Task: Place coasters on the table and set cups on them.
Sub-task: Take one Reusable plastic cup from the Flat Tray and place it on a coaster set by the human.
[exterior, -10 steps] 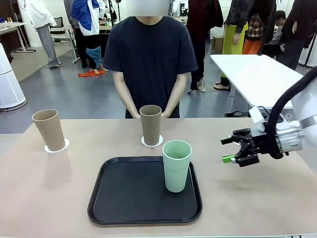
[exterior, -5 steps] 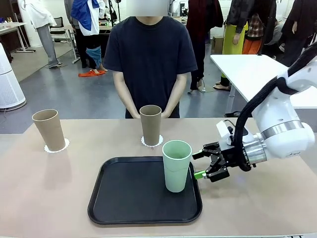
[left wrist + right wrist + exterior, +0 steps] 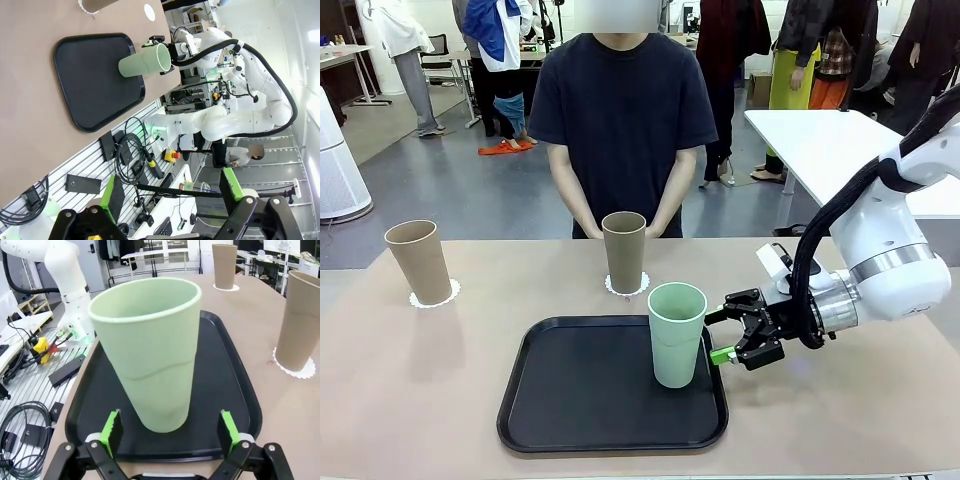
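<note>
The right hand (image 3: 727, 325) reaches in level with the worktop (image 3: 840, 410), its fingers spread wide and holding nothing, the mint green cup (image 3: 676, 333) just ahead of its green pads (image 3: 111, 431). That cup stands upright at the right side of the black tray (image 3: 590, 400). Beyond it, two tan-brown cups (image 3: 624, 251) (image 3: 419, 261) each sit on a white lacy coaster (image 3: 626, 290) (image 3: 435, 297). A person (image 3: 623, 130) stands at the far edge. The left hand (image 3: 167, 200) hangs fully open and empty, off the worktop's near edge.
</note>
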Motion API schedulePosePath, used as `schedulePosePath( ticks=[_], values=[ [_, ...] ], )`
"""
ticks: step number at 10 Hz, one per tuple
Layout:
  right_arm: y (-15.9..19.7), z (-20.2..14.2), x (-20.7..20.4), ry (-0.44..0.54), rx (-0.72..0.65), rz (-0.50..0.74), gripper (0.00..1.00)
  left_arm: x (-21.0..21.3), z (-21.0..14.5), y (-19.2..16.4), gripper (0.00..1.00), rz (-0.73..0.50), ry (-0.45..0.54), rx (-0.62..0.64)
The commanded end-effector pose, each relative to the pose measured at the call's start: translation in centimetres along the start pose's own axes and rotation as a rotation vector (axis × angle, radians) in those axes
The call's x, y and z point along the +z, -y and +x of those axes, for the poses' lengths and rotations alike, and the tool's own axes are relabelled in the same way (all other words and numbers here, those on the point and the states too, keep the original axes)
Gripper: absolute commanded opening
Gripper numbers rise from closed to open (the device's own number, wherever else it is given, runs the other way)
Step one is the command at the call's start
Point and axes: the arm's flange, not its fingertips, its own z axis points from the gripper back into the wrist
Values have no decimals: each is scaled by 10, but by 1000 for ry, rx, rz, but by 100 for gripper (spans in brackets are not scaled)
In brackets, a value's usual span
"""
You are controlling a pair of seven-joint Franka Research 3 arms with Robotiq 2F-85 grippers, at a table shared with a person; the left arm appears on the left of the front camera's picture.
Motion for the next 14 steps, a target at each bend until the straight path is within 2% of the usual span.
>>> schedulePosePath(
  ticks=[1,9,14],
  values=[
    [-3,0,-5,12,1,22,100,-1,0,3,100,-5,12,13],
    [-5,-3,-3,32,22,27,100,-1,0,3,100,-5,12,13],
    [-7,-14,-31,9,14,96,100,-1,0,3,100,-5,12,13]
  ],
)
